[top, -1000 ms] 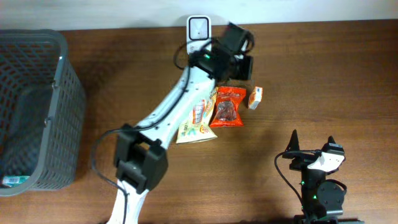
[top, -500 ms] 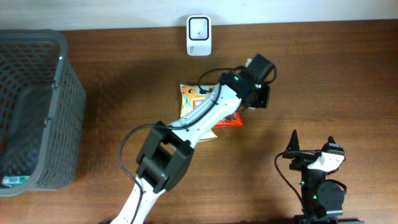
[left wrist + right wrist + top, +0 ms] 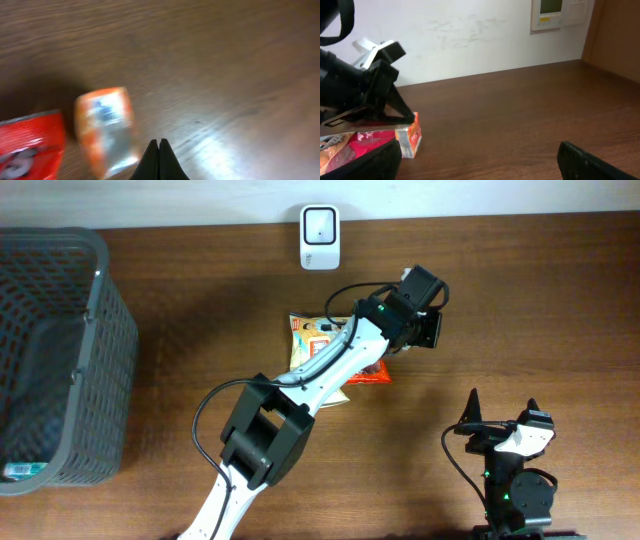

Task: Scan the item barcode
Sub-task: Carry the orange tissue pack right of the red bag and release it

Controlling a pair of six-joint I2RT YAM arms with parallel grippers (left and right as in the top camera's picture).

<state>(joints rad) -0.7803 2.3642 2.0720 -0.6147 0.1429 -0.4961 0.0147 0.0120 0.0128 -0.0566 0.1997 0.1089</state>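
While left pincer (image 3: pixel 159 146) stands closed, orange box (image 3: pixel 105 131) just beside

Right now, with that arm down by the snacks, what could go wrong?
1. The left gripper is shut on nothing, tips just beside the box; it could shove the box away.
2. The red packet lies close beside it, so a grab might catch both.
3. The scanner stands a short way off; a weak grip could drop the box on the way.
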